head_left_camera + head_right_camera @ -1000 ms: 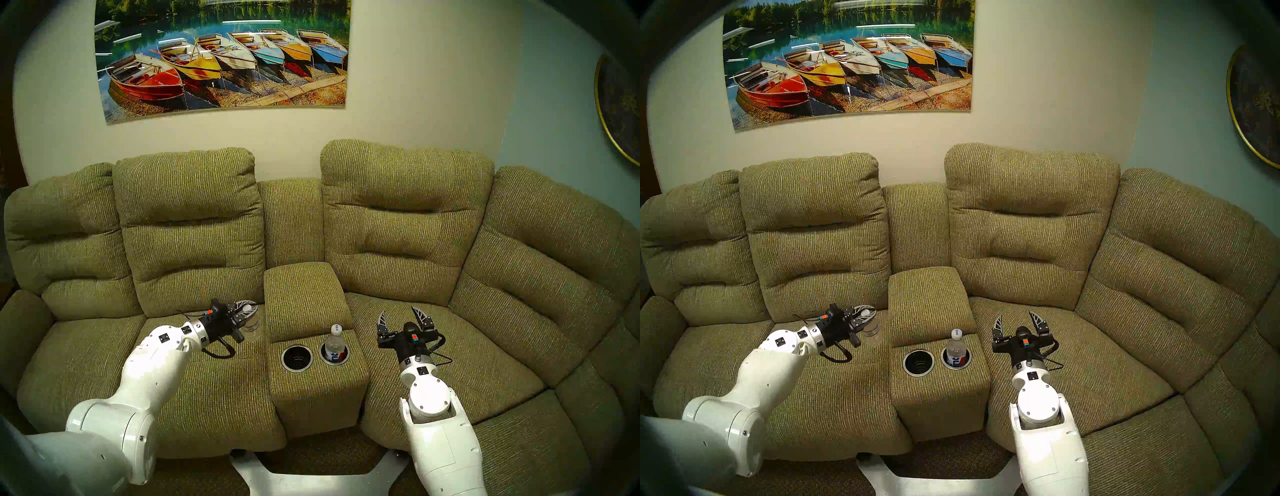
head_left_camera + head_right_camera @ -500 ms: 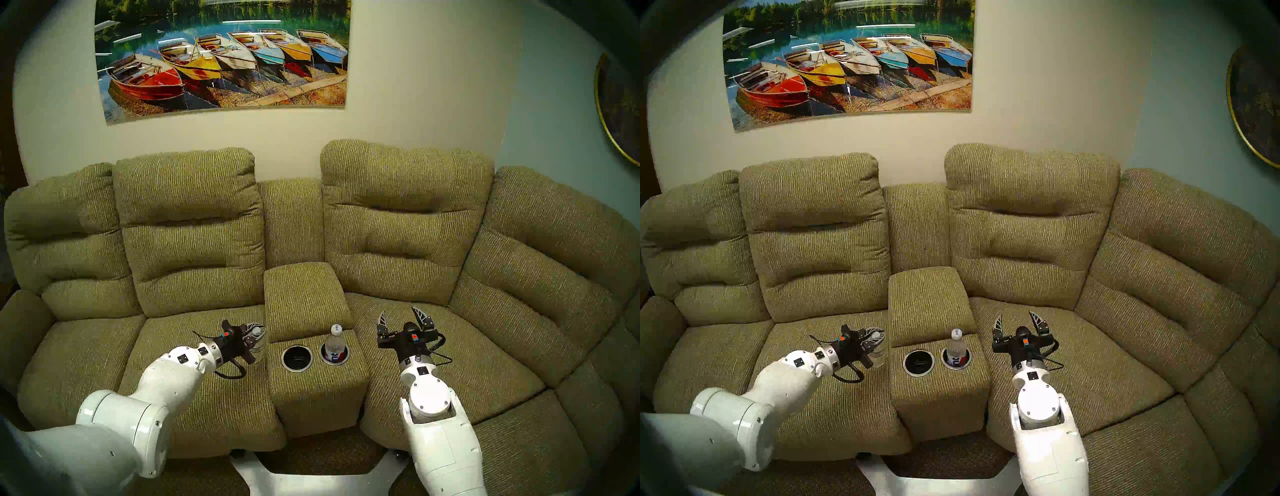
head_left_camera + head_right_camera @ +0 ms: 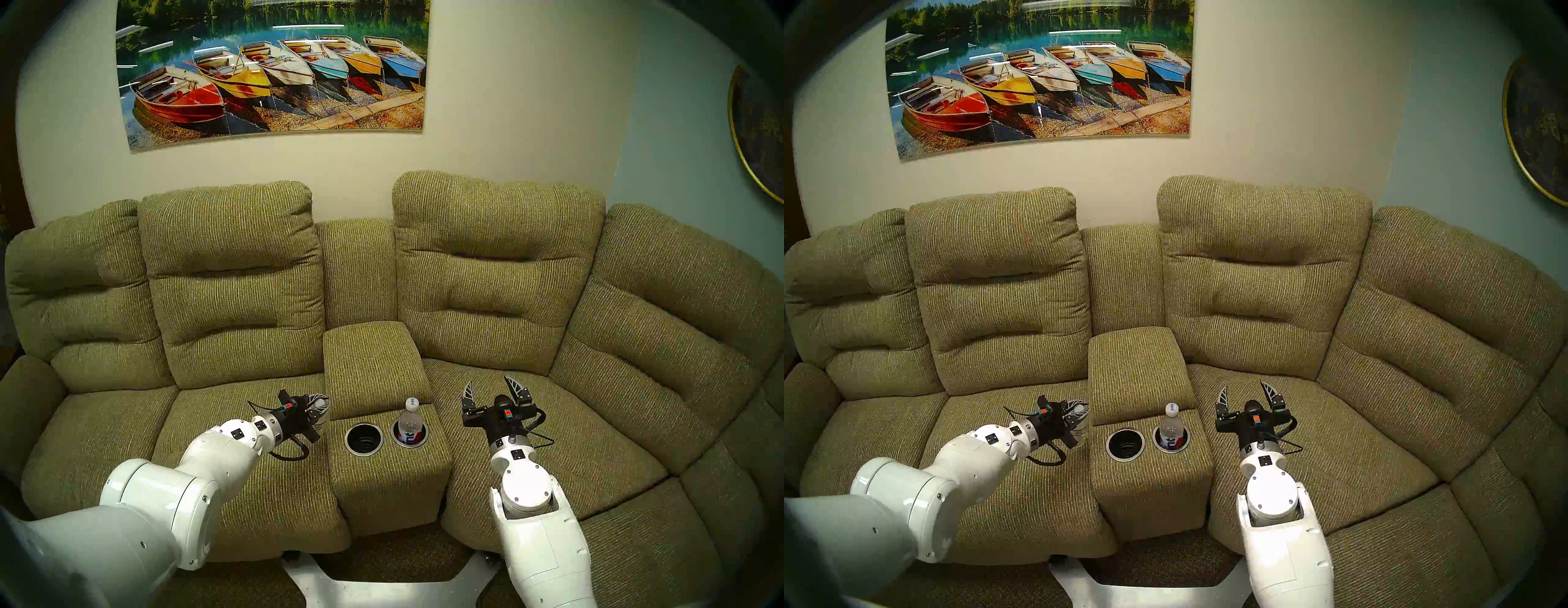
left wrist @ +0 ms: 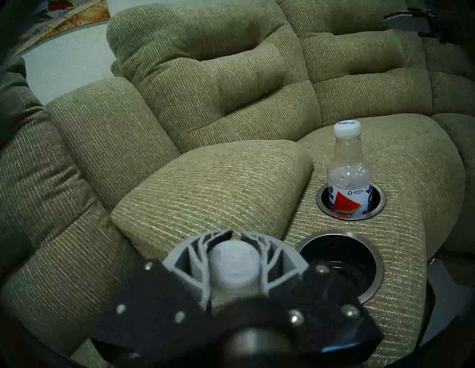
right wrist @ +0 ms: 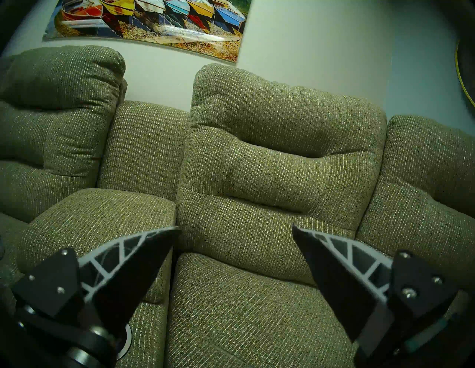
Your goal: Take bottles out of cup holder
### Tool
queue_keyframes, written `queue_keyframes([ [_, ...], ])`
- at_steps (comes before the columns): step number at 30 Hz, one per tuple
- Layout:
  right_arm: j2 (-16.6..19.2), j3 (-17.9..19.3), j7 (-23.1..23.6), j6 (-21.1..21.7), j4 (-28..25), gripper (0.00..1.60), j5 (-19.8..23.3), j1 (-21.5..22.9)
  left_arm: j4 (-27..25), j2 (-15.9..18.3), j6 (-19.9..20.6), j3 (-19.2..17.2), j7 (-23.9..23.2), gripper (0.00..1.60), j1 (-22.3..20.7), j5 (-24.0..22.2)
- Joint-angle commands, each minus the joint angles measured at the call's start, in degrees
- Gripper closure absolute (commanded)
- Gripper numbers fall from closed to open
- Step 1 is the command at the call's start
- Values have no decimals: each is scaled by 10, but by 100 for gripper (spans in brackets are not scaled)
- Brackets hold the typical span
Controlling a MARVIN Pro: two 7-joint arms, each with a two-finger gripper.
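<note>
My left gripper point(image 3: 319, 405) is shut on the cap of the shorter plain bottle point(image 3: 321, 419) and holds it over the left seat, beside the console; in the left wrist view the white cap point(image 4: 234, 262) sits between the grey fingers point(image 4: 190, 254). The taller labelled bottle point(image 3: 410, 420) stands in the right recess of the cup holder point(image 3: 409, 443), seen too in the left wrist view point(image 4: 348, 174). The left recess point(image 3: 364, 439) is empty. My right gripper point(image 3: 492, 388) is open and empty, above the right seat to the right of the console.
The olive-green console point(image 3: 382, 479) has a raised padded lid point(image 3: 371, 361) behind the recesses. Sofa backrests point(image 3: 496, 271) rise behind both seats. The robot's white base point(image 3: 382, 590) shows at the floor in front.
My left gripper has carried the plain bottle forward and to the right, closer to the console's left side, and lower. The right arm and the labelled bottle have not moved.
</note>
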Motion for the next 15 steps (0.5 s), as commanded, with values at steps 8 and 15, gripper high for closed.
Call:
queue_keyframes([
  [8, 1, -1, 0, -3, -11, 0, -1, 5, 16, -8, 2, 3, 41, 0, -30, 11],
  [15, 1, -1, 0, -3, -12, 0, -1, 4, 3, -9, -64, -21, -3, 0, -26, -16],
])
